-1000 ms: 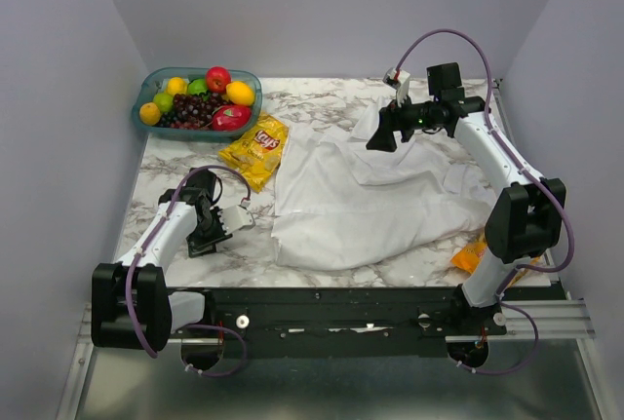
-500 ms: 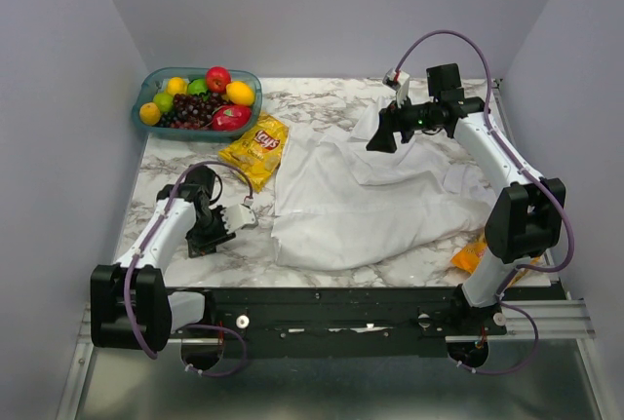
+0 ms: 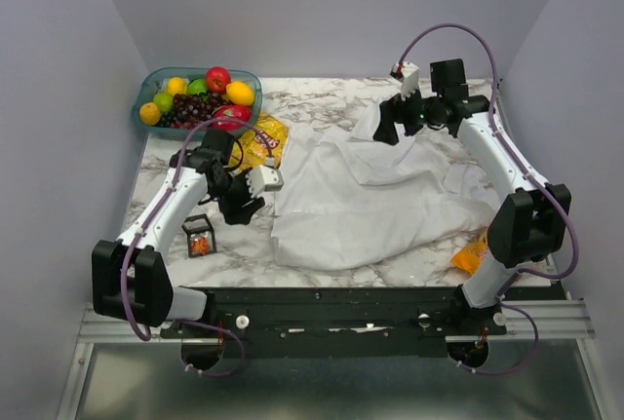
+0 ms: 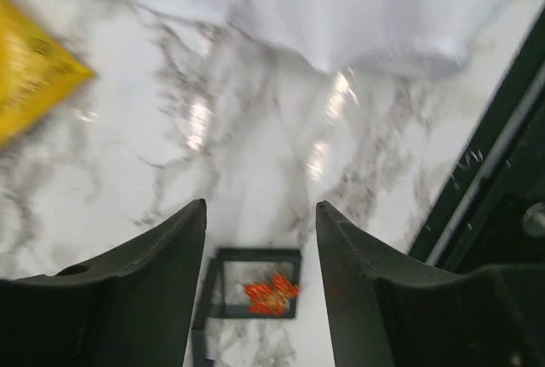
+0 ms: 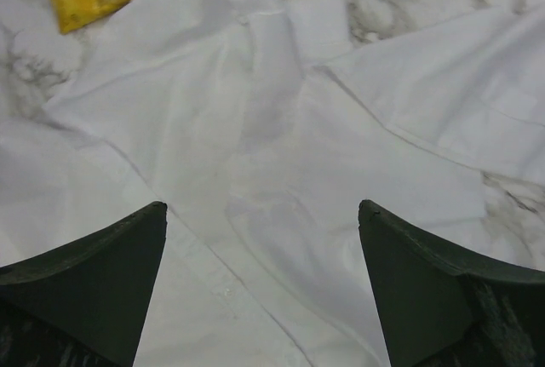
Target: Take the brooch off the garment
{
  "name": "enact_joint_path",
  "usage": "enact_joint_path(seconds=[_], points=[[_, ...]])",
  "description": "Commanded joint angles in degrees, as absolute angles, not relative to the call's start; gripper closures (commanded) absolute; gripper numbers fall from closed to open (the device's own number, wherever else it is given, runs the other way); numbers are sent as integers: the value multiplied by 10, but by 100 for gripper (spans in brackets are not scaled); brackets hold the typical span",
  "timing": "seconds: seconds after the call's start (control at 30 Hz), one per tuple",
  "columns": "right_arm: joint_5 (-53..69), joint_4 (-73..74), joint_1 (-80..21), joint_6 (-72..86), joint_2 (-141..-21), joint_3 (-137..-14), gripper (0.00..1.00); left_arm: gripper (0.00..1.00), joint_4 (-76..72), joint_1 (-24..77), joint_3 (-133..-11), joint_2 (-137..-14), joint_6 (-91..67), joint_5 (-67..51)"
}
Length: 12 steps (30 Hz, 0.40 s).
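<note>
Brooch [image 4: 271, 295] sat in a black tray [image 4: 255, 254] on the table [image 4: 255, 129], clear of the shirt [image 3: 361, 196]. It was blurry, maybe leaf-shaped, and the tray edge was cut off. Left claw [image 4: 260, 209] spread empty above it; right claw [image 5: 262, 207] apart over the shirt.

Brooch [image 4: 271, 295] tiny, blurred, indistinct.

Looks like a robot test lab, not a home. Shut in by plain grey walls [image 3: 58, 98] on three sides. Left arm [image 3: 171, 213] and right arm [image 3: 497, 152] bolted to a black frame [image 3: 331, 303] on a metal rail [image 3: 546, 321], with purple cables [image 3: 458, 32] looping off them. Marble-look table [image 3: 322, 98] set out with a fruit bowl [image 3: 244, 75] and a yellow chip bag [image 3: 268, 137].
</note>
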State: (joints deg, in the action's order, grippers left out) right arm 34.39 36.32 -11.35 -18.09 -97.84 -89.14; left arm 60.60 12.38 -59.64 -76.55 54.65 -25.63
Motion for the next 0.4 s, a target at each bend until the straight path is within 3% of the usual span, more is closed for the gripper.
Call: enact_joint_path(seconds=[0.0, 0.13, 0.17, 0.27, 0.33, 0.37], points=[[66, 297, -112, -53, -976, -963, 0, 37, 482, 124, -685, -805, 398, -336], [4, 294, -111, -60, -986, -997, 0, 36, 440, 124, -757, -843, 323, -364], [3, 293, -112, -64, -986, -998, 0, 29, 426, 124, -787, -851, 310, -364], [2, 292, -111, -69, -975, -998, 0, 27, 418, 124, -846, -884, 275, -370], [4, 292, -112, -70, -963, -994, 0, 1, 416, 122, -867, -901, 268, -372], [5, 290, -112, -70, -960, -992, 0, 1, 407, 122, -881, -905, 254, -370]])
